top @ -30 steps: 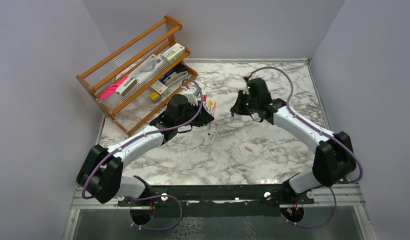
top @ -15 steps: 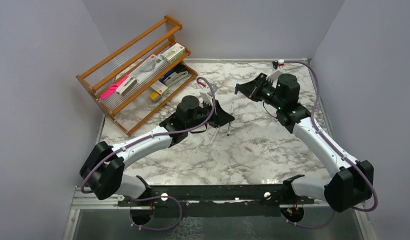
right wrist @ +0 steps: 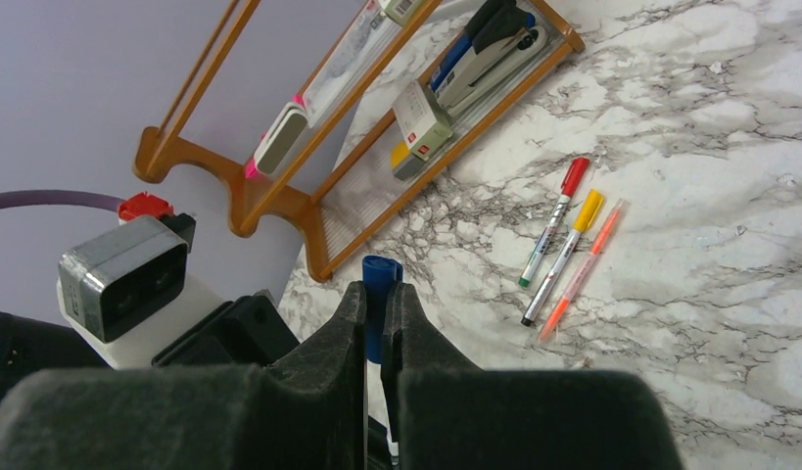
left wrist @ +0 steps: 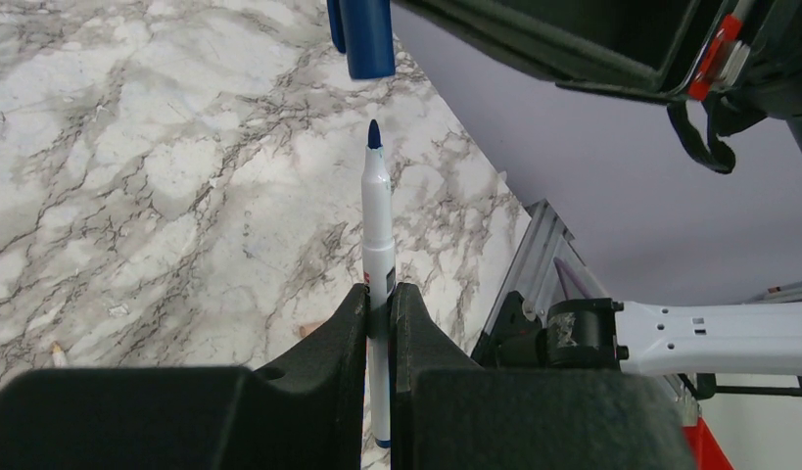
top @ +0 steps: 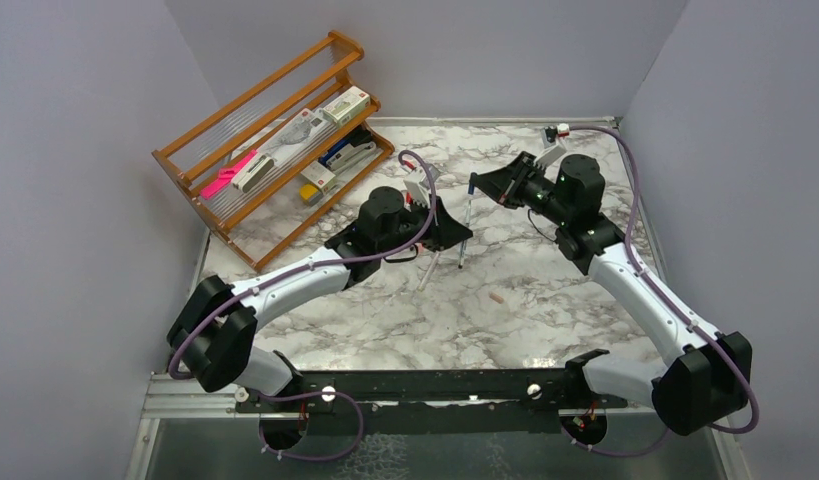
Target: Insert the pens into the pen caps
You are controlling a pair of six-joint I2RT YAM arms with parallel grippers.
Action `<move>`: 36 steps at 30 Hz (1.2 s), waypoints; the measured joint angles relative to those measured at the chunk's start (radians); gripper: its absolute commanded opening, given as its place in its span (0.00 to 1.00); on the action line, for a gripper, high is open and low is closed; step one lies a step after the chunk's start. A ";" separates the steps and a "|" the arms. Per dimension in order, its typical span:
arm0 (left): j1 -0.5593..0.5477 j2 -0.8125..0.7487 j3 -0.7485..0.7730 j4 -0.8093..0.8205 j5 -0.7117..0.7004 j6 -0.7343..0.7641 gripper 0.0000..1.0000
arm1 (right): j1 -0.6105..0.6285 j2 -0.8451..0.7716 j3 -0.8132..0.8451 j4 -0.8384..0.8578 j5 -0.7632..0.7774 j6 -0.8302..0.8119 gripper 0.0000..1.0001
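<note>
The left jaws pinched the slim white pen (left wrist: 379, 225) by its lower barrel, blue tip outward, over the veined marble table (left wrist: 132, 196) — the right jaws clamped the stubby dark blue cap (left wrist: 362, 39) just beyond that tip, apart. The cap looked slightly off-line: the tip could catch its rim, and smooth round plastic could twist.
</note>
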 measured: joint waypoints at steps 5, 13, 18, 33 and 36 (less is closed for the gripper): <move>0.000 0.003 0.023 0.001 -0.001 0.000 0.00 | 0.000 -0.010 -0.008 -0.002 -0.007 -0.008 0.01; 0.000 0.003 0.026 0.004 -0.001 0.001 0.00 | 0.000 -0.010 -0.008 -0.004 -0.013 -0.014 0.01; 0.000 0.003 0.026 0.004 -0.001 0.001 0.00 | 0.000 -0.010 -0.008 -0.004 -0.013 -0.015 0.01; 0.000 0.003 0.026 0.004 -0.002 0.006 0.00 | 0.000 -0.014 -0.008 -0.005 -0.013 -0.015 0.01; 0.000 0.003 0.026 0.004 -0.003 0.006 0.00 | 0.000 -0.014 -0.008 -0.006 -0.013 -0.020 0.01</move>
